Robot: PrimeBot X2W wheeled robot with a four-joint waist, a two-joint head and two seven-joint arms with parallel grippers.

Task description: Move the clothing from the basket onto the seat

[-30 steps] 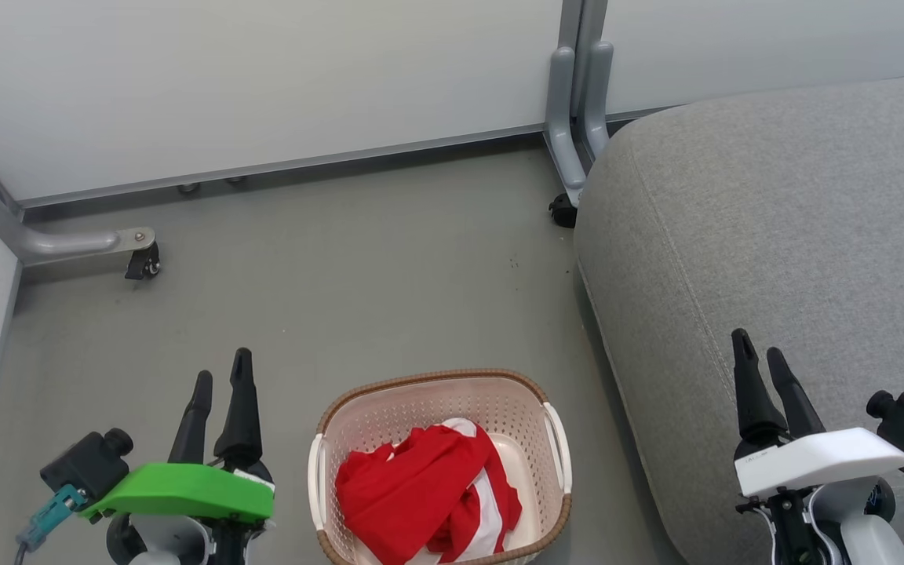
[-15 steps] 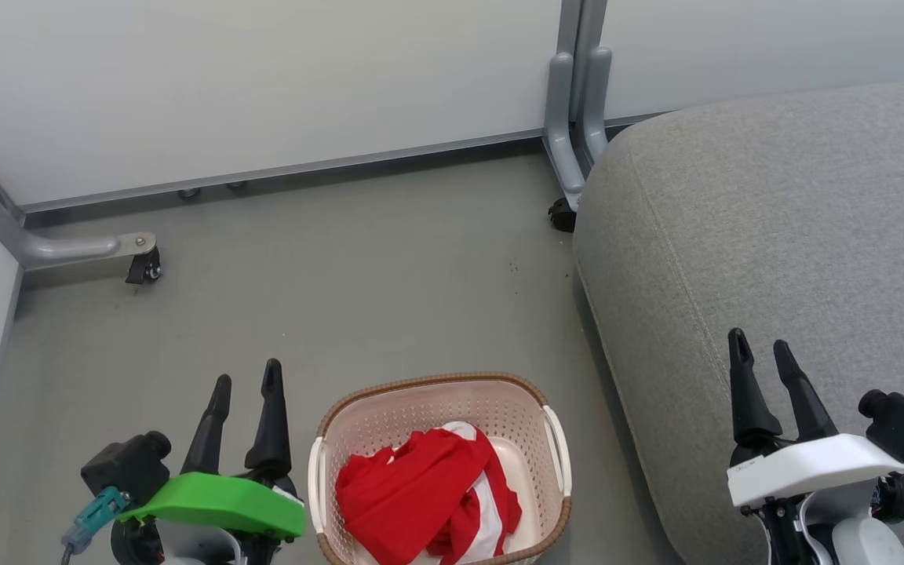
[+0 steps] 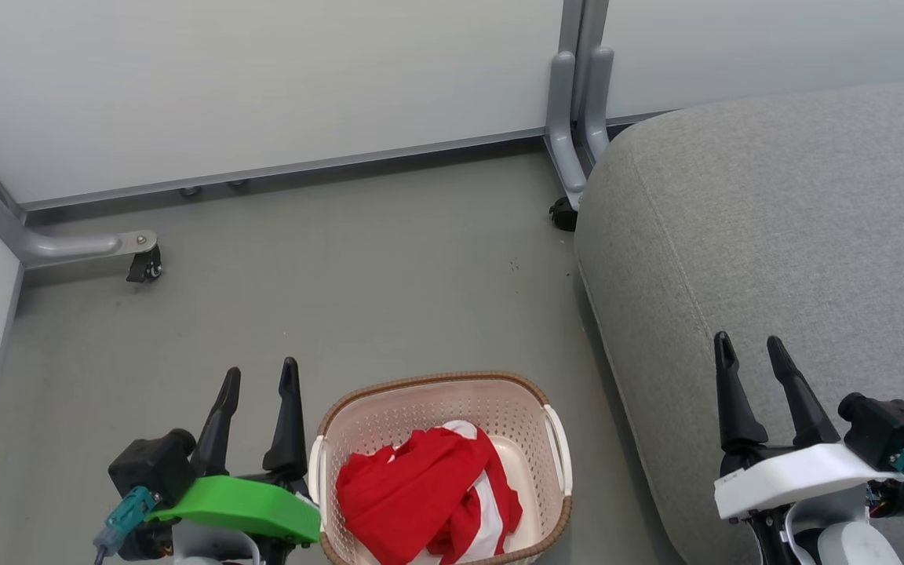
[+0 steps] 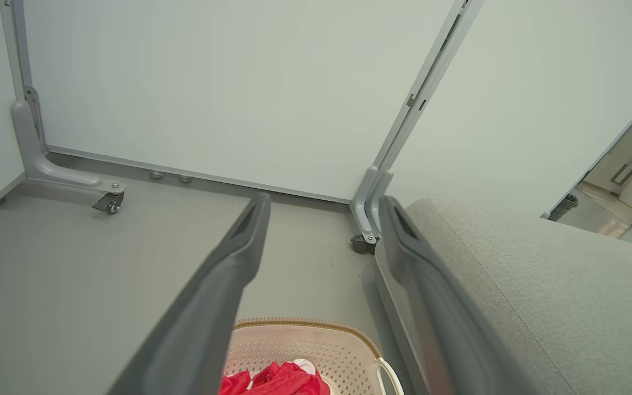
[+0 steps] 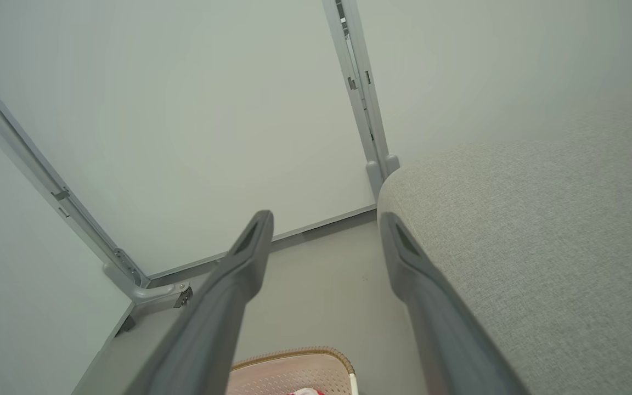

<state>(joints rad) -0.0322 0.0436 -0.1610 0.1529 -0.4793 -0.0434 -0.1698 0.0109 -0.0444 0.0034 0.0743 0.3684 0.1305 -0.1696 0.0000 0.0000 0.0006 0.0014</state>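
1. bright red soft fabric clothing [image 3: 421, 494], white stripes: heaped inside basket, none on seat.
2. cream perforated plastic basket [image 3: 430, 379], brown woven-look rim: on grey floor [image 3: 342, 298], near seat's left edge.
3. large light-grey upholstered seat [image 3: 797, 220]: visible part carries no garment.
4. left gripper [image 3: 260, 375]: fingers spread wide, empty, just beside basket's left wall.
5. right gripper [image 3: 749, 341]: fingers spread wide, empty, over seat.

Progress: nothing transferred. Grasp, lift and placement all outstanding.
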